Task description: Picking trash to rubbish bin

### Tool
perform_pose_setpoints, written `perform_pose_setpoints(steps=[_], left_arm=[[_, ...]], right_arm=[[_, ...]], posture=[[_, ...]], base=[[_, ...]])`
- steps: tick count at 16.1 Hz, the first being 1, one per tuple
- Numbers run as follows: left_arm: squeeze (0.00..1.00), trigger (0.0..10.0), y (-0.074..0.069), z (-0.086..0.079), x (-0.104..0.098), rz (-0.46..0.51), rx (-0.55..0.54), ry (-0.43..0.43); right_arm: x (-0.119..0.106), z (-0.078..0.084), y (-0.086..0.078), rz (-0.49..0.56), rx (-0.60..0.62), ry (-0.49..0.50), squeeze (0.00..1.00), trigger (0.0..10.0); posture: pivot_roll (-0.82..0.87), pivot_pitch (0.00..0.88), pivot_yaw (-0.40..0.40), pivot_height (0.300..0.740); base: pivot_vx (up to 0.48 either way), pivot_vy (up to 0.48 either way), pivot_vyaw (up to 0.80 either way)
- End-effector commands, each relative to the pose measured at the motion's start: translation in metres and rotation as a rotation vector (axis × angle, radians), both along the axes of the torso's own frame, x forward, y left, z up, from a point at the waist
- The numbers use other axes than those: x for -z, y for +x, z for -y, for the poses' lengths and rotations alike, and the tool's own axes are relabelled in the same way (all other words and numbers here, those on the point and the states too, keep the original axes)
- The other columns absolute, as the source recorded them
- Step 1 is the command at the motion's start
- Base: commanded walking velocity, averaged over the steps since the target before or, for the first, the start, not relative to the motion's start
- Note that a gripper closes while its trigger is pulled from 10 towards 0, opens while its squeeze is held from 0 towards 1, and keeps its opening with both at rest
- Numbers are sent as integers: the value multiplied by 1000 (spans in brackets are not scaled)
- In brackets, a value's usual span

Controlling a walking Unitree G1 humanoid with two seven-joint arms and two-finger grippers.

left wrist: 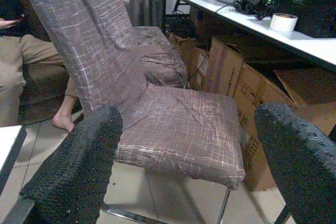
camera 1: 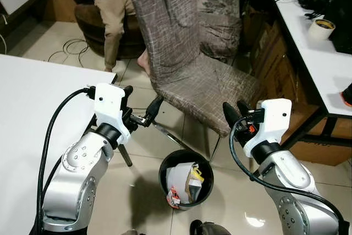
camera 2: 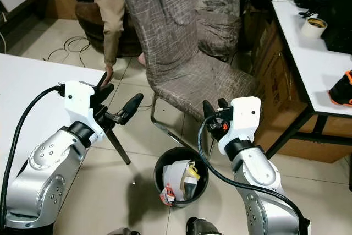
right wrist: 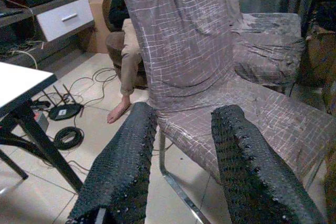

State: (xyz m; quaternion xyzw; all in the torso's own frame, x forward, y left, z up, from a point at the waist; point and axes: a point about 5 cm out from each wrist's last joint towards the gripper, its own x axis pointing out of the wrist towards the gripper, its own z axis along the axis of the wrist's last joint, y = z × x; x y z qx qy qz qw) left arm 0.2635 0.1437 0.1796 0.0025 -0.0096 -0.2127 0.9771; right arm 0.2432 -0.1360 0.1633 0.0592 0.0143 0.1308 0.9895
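Both grippers, left (camera 1: pixel 142 104) and right (camera 1: pixel 235 108), are hovering released and empty on either side of the round black rubbish bin (camera 1: pixel 166 167) already holding paper trash (camera 1: pixel 184 180)

Rubbish bin (camera 1: pixel 186 184) on floor, near centre, between both arms; trash (camera 1: pixel 184 182) inside it. Chair (camera 1: pixel 187 64) just beyond bin. Second chair (camera 1: pixel 220 20) behind first, farther right. Left gripper (camera 1: pixel 140 108) left of bin, raised above floor, near table (camera 1: pixel 27 108) edge at left. Right gripper (camera 1: pixel 235 111) right of bin, beside chair seat. Desk (camera 1: pixel 313 37) along right, tape roll (camera 1: pixel 322 28) on it, cardboard boxes (camera 1: pixel 275 59) beneath. Seated person (camera 1: pixel 113 9) far left, behind chair.
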Motion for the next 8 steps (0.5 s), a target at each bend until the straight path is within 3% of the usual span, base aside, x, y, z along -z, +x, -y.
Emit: perform_pose_setpoints(steps=[1,2,8], left_arm=[[0,10000,0,1,-7,17,7,-4],[0,10000,0,1,-6,16,7,-2],[0,10000,-2,-1,-7,5,-4,5]], right_arm=[[-1,0,-1,-6,4,-4,0,10000],[-1,0,-1,-6,1,-4,0,10000],[1,-4,0,-18,-27,-10,0,10000]], posture=[[-83,76,-4,740],[-81,74,-5,740],[-70,67,-17,740]], base=[[0,0,0],[0,0,0],[-284,0,0]])
